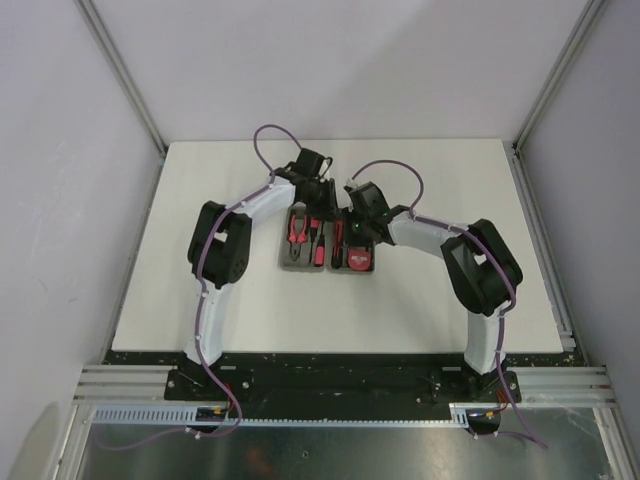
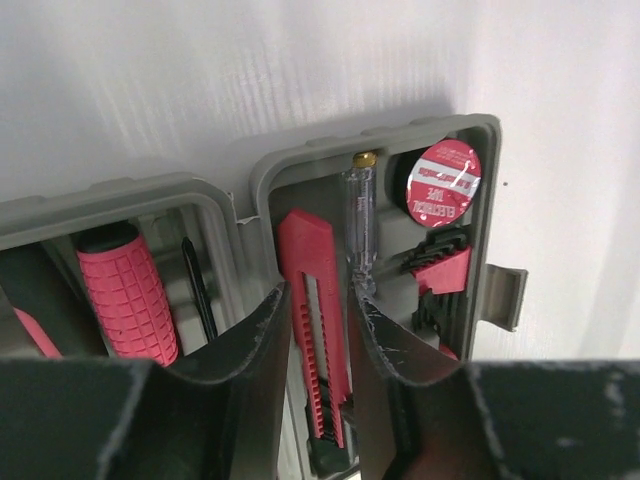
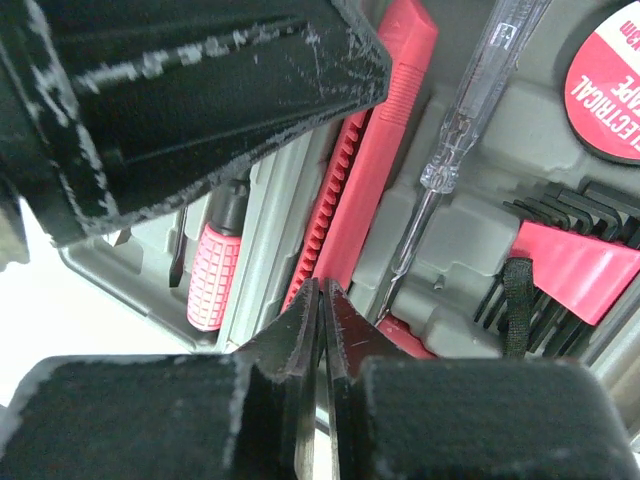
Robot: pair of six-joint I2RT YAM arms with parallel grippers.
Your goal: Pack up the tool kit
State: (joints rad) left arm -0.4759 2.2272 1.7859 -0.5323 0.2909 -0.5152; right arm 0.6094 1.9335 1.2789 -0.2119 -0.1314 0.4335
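At lower centre, the left gripper (image 2: 318,298), parted, straddles the knife (image 2: 304,250), the right gripper (image 3: 320,292) pinched shut, empty; crooked pressing may wedge the knife.

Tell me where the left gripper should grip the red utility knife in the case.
Probably mid-body, across its narrow width, from straight above: the utility knife lies flat and lengthwise in the case, and the open left gripper straddles it.
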